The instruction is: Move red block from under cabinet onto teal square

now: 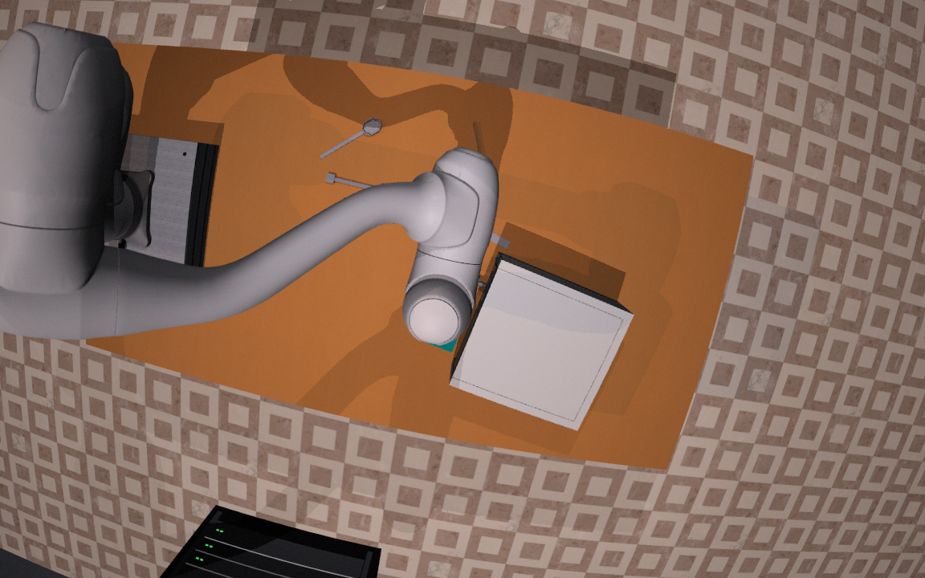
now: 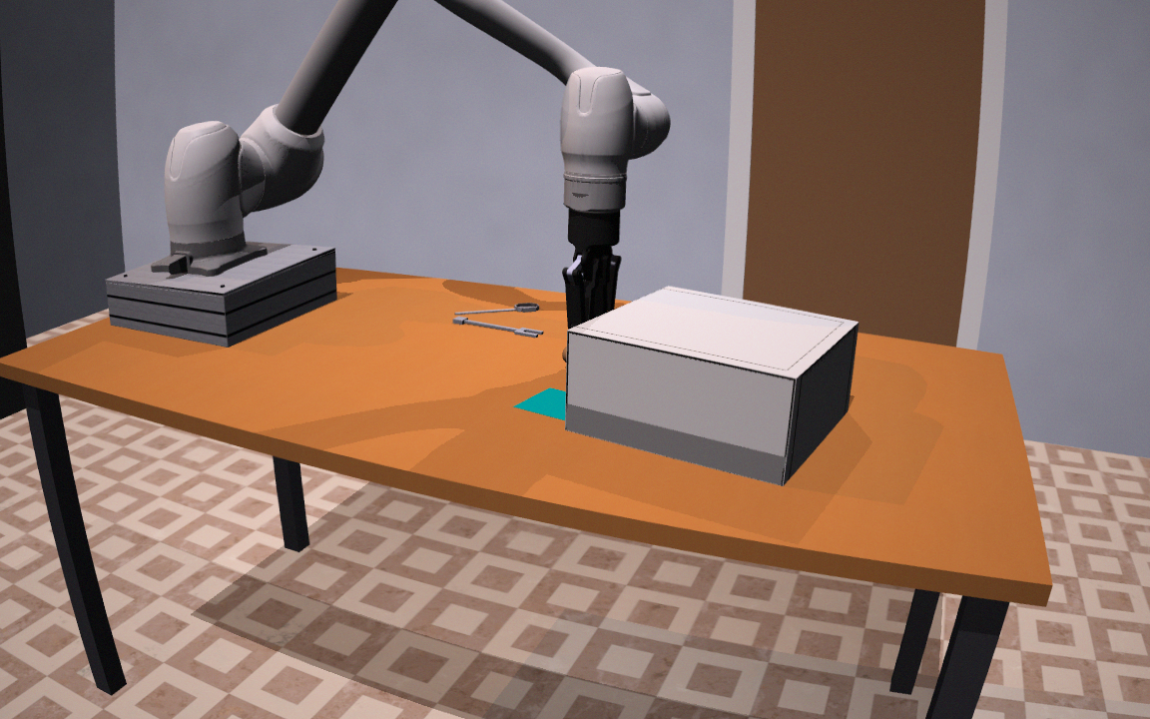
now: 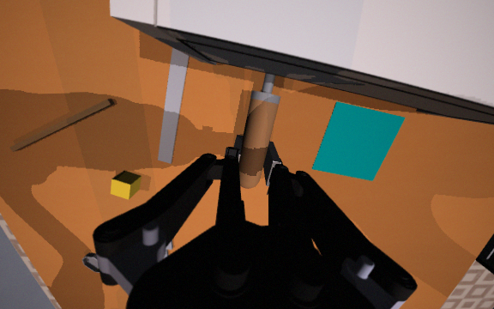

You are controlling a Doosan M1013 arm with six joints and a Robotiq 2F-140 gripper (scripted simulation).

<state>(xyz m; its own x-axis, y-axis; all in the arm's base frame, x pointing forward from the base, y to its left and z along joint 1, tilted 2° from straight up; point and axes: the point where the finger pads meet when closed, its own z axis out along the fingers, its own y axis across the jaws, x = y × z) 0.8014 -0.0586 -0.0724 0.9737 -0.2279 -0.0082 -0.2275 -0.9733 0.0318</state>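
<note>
My gripper (image 3: 252, 148) (image 2: 591, 308) is shut on the brown handle (image 3: 262, 122) of a tool. The tool's grey shaft (image 3: 268, 83) reaches beneath the near edge of the cabinet, and its far end is hidden. The white and dark cabinet (image 1: 544, 344) (image 2: 677, 379) (image 3: 268, 26) stands on the table, just beyond my fingers. The teal square (image 3: 358, 142) (image 2: 545, 402) (image 1: 446, 346) lies flat beside the cabinet, to the right of the handle in the wrist view; nothing lies on it there. The arm covers most of it in the top view. The red block is not visible in any view.
In the wrist view, a grey flat bar (image 3: 173, 107), a brown stick (image 3: 64, 124) and a yellow block (image 3: 120, 189) lie left of the handle. Two grey tools, one round-headed (image 1: 372, 127) (image 2: 526, 307) and one forked (image 2: 498, 328), lie nearer the arm's base.
</note>
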